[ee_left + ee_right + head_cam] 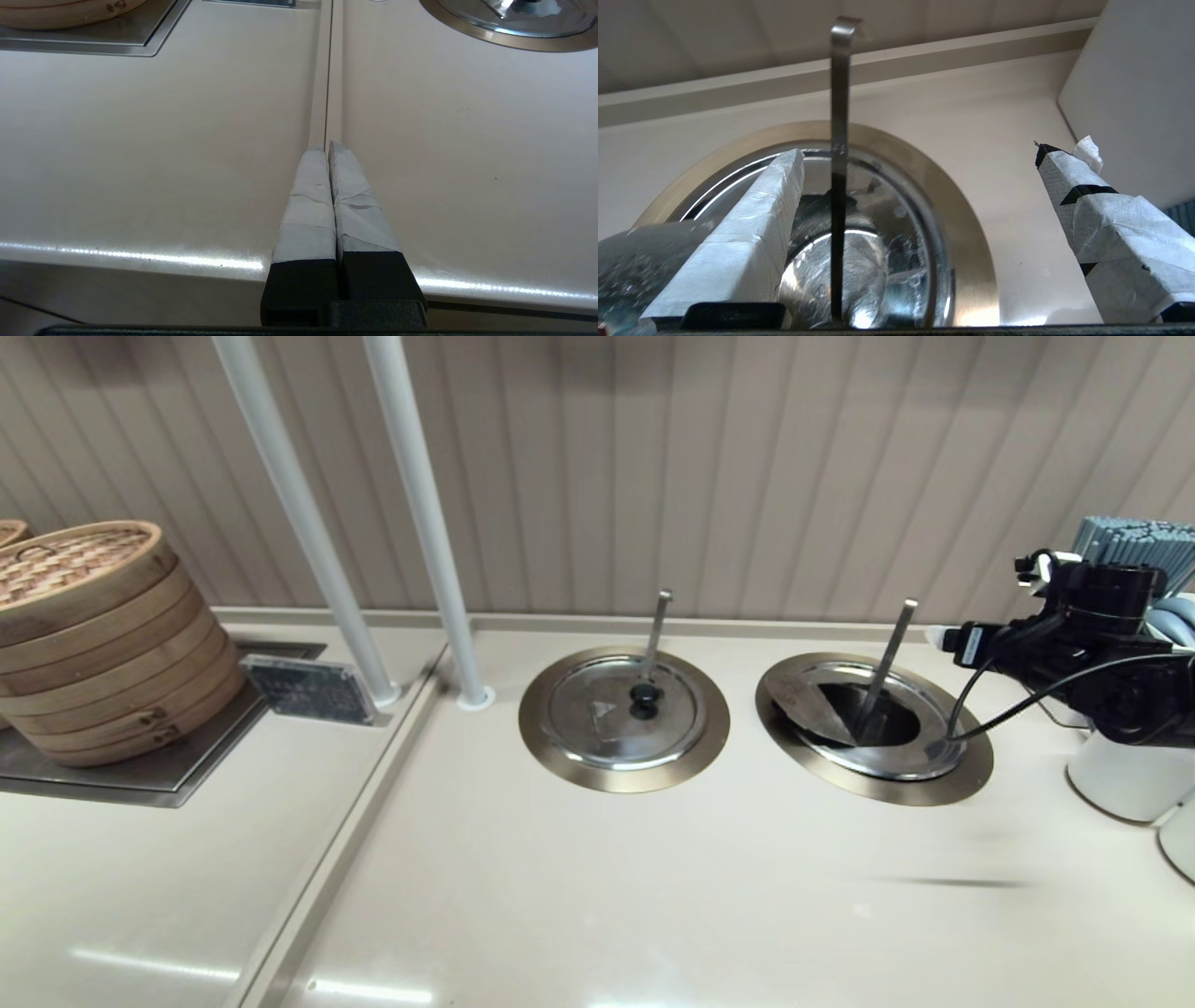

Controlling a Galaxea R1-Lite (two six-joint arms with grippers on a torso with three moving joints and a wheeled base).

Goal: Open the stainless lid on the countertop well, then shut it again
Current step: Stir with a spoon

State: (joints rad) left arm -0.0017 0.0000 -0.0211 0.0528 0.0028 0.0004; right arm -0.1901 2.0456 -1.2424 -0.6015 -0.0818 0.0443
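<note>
The countertop well (966, 775) with its wide brass-coloured ring is the right one of two; a slanted ladle handle (892, 649) sticks out of it. The stainless lid (810, 698) lies tilted in the ring. Its pale wedge panel shows on the left, with a dark gap around the handle; the knob is hidden. My right gripper (945, 640) hovers just off the ring's right side, open and holding nothing. In the right wrist view the right gripper (920, 151) frames the ring (971, 242) and the handle (840, 116). My left gripper (328, 144) is shut and empty over the counter's front edge.
The twin well (560, 756) on the left is covered by a lid with a black knob (644, 695) and an upright handle. Two white poles (425, 523) rise to the left of it. A bamboo steamer stack (93, 635) stands far left, white containers (1120, 784) far right under the right arm.
</note>
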